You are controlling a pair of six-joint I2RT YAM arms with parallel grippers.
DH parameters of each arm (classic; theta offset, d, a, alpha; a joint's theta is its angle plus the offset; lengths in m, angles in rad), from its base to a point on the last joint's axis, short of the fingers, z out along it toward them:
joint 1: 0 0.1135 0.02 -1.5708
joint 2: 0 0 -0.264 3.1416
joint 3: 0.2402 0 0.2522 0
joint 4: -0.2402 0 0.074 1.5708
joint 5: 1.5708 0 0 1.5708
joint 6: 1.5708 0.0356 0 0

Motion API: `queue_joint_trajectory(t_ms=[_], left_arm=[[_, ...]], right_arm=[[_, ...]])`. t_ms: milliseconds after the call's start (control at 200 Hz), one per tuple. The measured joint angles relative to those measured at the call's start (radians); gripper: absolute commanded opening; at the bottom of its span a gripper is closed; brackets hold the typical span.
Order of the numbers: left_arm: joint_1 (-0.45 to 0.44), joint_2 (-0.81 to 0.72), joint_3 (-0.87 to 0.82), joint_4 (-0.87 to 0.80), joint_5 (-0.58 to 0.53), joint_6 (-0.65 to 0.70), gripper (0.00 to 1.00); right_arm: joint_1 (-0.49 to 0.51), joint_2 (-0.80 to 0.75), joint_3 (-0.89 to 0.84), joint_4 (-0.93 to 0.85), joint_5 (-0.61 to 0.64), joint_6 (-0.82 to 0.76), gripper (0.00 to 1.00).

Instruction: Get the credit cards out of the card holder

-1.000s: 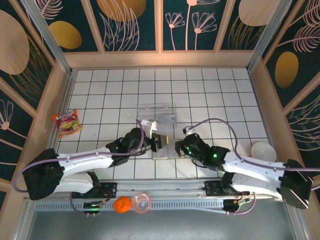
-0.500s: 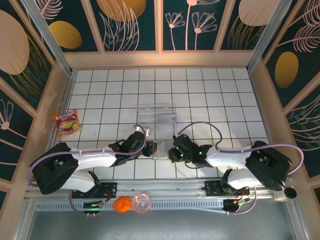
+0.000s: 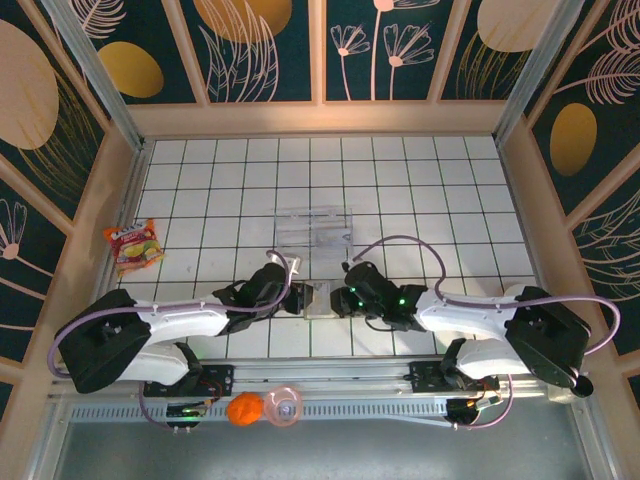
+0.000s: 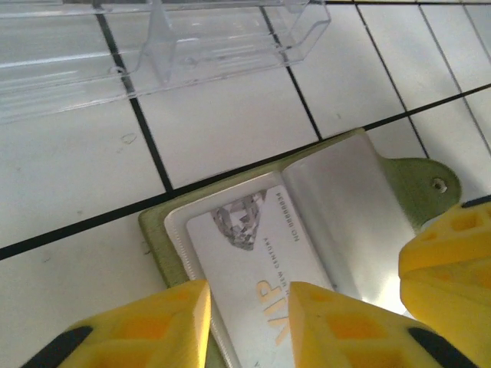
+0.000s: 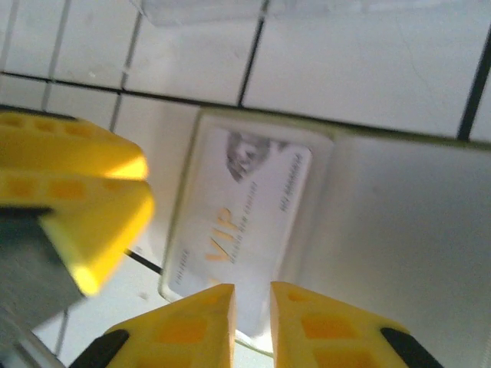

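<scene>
A card (image 4: 253, 253) is seen inside the open wallet (image 4: 418, 180). The left gripper (image 4: 247, 307) is held slightly parted over it, empty. Whether anything is held by the nearly closed right gripper (image 5: 252, 303) cannot be told.

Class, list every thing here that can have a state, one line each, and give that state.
Card holder: open, flat on the table.
Card: tucked in a holder pocket, face up.
Clear tray: upright, apart from the holder.
Snack packet: lying flat, far left.
Left end effector: jaws slightly apart over the card, holding nothing.
Right end effector: jaws nearly closed at the card's edge; grip unclear.
</scene>
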Motion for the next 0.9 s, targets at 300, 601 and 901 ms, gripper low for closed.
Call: queue_joint_trajectory(t_ms=[300,601,901], left_arm=[[-0.003,0.071,0.024,-0.021,-0.026,0.030,0.49],[-0.101,0.107,0.108,-0.082,-0.143,0.097,0.44],[-0.124,0.144,0.141,-0.096,-0.162,0.106,0.54]], right_arm=[[-0.048,0.034,0.020,0.012,-0.030,-0.017,0.26],[-0.087,-0.051,-0.024,-0.001,-0.029,-0.016,0.26],[-0.108,-0.125,-0.056,-0.024,-0.029,-0.016,0.26]])
